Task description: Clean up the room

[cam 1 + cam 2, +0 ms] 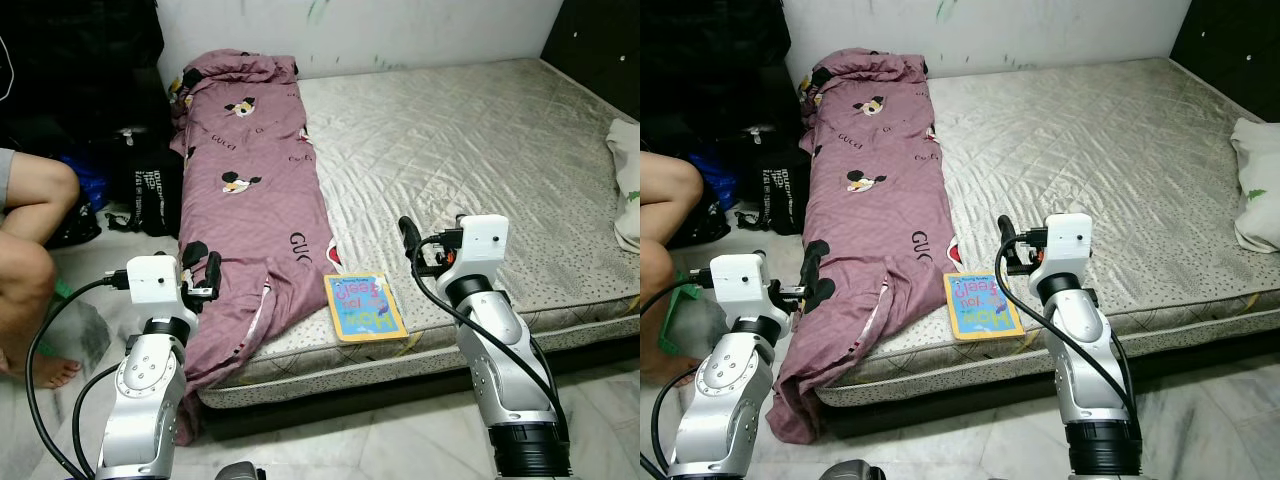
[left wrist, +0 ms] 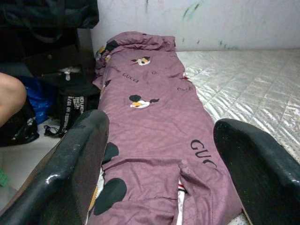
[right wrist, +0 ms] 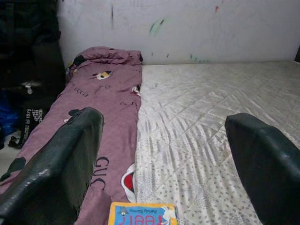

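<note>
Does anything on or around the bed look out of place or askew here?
Yes. The mauve cartoon-print blanket lies bunched along the mattress's left side, its end spilling over the front corner toward the floor. A yellow-edged children's book sits loose near the front edge. Both grippers hover open, holding nothing.

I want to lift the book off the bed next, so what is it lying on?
The book lies flat on the bare quilted mattress, near its front edge, beside the purple blanket. Anything beneath the book is covered.

"GUCCI" on purple blanket (image 2: 159, 140); "feet" on book (image 3: 143, 214).
</note>
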Available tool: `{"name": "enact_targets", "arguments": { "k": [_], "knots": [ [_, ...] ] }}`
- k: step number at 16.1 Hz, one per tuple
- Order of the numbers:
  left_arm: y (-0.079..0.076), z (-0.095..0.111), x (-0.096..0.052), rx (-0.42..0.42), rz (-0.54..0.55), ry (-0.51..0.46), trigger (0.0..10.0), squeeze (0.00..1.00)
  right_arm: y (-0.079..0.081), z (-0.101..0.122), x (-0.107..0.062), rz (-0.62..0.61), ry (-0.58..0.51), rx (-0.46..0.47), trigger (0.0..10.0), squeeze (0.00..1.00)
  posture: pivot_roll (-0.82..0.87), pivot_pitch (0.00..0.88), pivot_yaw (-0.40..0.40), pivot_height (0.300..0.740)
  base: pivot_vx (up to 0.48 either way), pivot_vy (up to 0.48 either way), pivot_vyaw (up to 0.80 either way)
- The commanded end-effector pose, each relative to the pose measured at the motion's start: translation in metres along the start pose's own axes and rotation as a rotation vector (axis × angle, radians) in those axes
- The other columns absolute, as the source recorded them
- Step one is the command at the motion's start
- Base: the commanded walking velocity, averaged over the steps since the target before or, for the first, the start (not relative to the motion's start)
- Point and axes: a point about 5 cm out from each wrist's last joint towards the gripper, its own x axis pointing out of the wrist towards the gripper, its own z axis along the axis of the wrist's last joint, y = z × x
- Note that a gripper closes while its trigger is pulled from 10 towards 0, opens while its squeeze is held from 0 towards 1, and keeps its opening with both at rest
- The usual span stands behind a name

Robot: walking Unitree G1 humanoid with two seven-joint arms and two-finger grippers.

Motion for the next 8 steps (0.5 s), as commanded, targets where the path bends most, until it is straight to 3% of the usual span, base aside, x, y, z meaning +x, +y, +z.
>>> {"name": "enact_targets", "arguments": {
  "k": [1,8],
  "knots": [
    [0.0015,0.0045,0.0008,0.004,-0.005,-0.021,10.0,0.0,0.0008,0.004,0.0019,0.003,-0.017,0.012,10.0,0.0,-0.12,0.0,-0.005,0.74,0.277,0.0,0.0],
    [0.0011,0.0045,0.0012,0.005,-0.012,-0.022,10.0,0.0,0.0011,0.0046,0.0019,0.002,-0.021,0.012,10.0,0.0,-0.12,0.0,-0.002,0.74,0.294,0.0,0.0]
  ]
}}
